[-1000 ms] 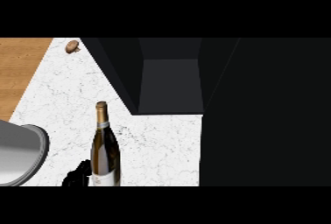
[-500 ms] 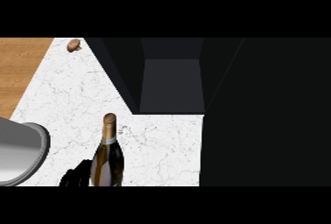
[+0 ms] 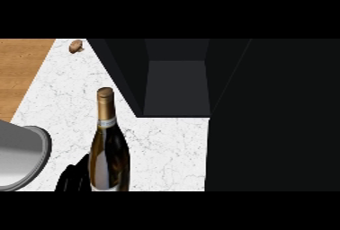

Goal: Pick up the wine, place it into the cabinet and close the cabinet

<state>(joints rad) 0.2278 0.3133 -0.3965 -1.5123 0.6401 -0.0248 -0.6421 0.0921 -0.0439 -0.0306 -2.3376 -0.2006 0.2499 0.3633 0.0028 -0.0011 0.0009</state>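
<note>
A wine bottle (image 3: pixel 109 148) with a gold foil top and a pale label band stands over the white marble counter (image 3: pixel 166 152), its neck pointing toward the far side. My left hand (image 3: pixel 72 177) shows at the bottom, its black fingers curled against the bottle's lower left side; the bottle hides the rest of the hand. The open cabinet (image 3: pixel 176 85) lies just up and right of the bottle, dark inside with a grey floor. My right hand does not show.
A grey curved object (image 3: pixel 20 155) fills the lower left edge. A small brown object (image 3: pixel 76 46) lies at the counter's far left corner, beside a wooden surface (image 3: pixel 20 67). A tall black panel (image 3: pixel 272 112) covers the right side.
The bottle now looks larger and its top sits higher in the picture than half a second ago. The hand has stayed at its base.
</note>
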